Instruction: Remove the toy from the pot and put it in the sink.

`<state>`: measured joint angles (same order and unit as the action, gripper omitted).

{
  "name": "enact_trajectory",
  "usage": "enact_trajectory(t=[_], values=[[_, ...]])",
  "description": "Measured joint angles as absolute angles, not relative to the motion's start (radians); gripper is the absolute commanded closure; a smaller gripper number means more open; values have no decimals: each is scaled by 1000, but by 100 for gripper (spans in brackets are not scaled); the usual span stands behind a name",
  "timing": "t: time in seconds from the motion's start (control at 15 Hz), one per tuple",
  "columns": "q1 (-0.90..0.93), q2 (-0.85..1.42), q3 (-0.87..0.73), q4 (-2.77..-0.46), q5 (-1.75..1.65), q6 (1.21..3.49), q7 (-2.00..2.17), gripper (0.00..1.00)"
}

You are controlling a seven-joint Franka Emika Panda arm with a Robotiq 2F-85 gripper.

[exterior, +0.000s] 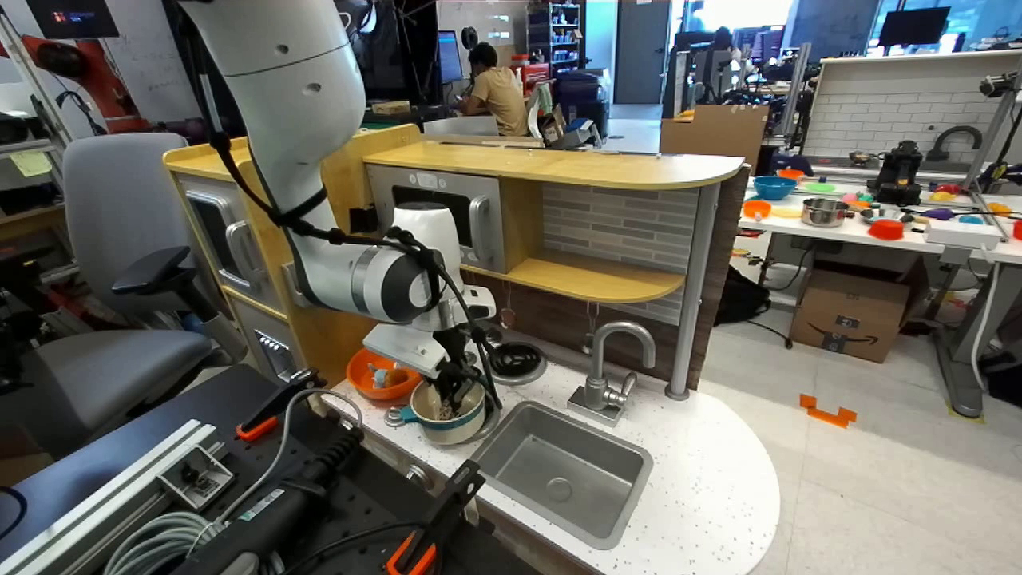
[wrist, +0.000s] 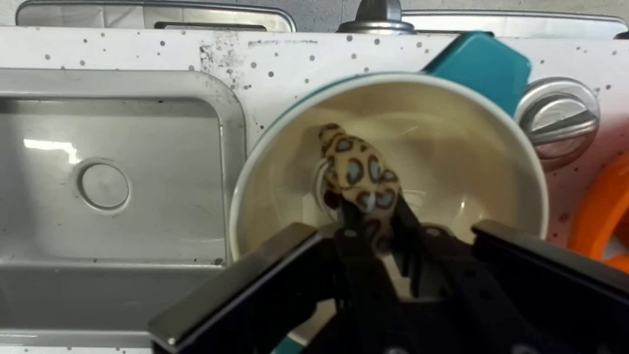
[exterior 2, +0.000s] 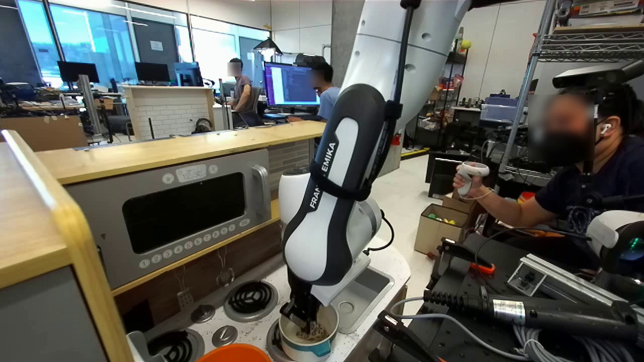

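Pointing its narrow end up-left in the wrist view, the spotted toy, long axis aslant, is pinched by the gripper inside the pot.

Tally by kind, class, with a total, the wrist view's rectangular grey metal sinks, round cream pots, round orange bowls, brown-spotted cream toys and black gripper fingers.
Metal sink: 1
Cream pot: 1
Orange bowl (partly in frame): 1
Spotted toy: 1
Gripper fingers: 2
Total: 6

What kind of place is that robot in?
Probably a robot lab. A big robot arm reaches over a play kitchen, and a computer screen glows in the background.
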<state>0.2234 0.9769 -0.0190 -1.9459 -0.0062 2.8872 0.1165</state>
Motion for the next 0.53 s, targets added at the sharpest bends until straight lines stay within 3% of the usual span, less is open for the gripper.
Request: enact_trajectory(t=[0.53], values=[[222,815,-36,-2083,-4,2895,154,97]])
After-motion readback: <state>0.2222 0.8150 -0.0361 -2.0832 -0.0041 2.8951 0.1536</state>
